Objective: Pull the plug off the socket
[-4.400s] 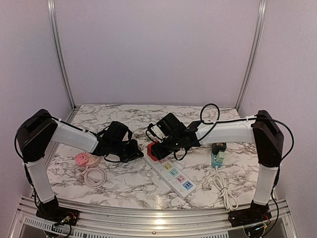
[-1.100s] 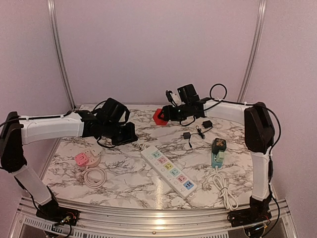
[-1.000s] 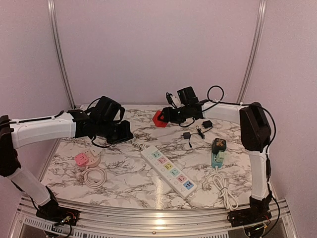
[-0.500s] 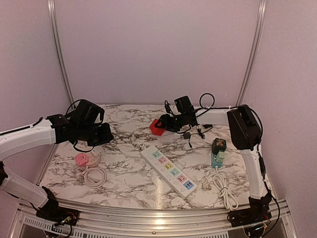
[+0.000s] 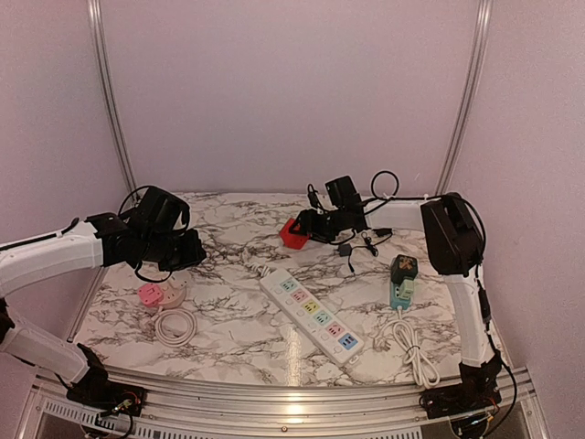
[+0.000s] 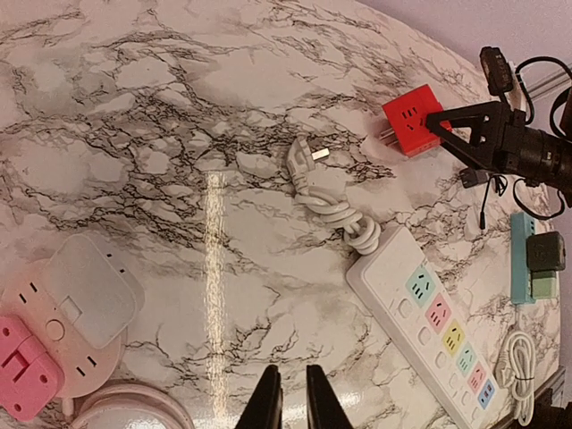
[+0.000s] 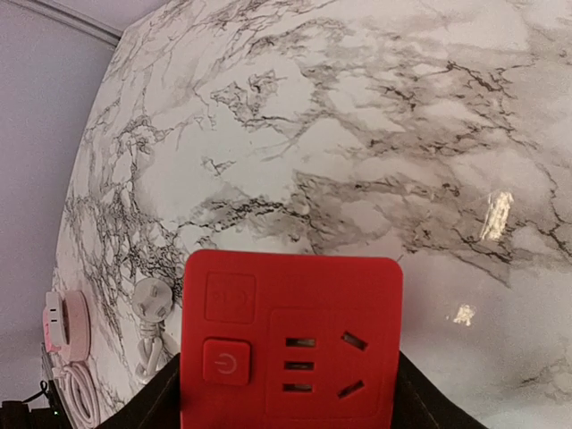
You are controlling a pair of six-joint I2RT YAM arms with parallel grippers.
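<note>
The red cube plug [image 5: 294, 235] sits low at the back middle of the table, well clear of the white power strip [image 5: 315, 314] with its coloured sockets. My right gripper [image 5: 303, 229] is shut on it. In the right wrist view the red cube plug [image 7: 290, 335] fills the space between the two black fingers [image 7: 165, 398], which press on its sides. My left gripper [image 5: 187, 249] hovers over the left of the table. In the left wrist view its fingers [image 6: 270, 398] stand a narrow gap apart with nothing between them, and the red plug [image 6: 411, 120] shows far off.
A pink and white round socket [image 5: 160, 293] with a coiled white cable [image 5: 174, 323] lies front left. The strip's own white cord plug [image 6: 308, 161] lies behind the strip. A small black adapter [image 5: 347, 249], a teal strip [image 5: 400, 291] and a white cable [image 5: 411, 352] occupy the right side.
The right gripper has lowered the red plug toward the table at the back. The left arm has drawn back to the left, and its jaws have parted slightly.
</note>
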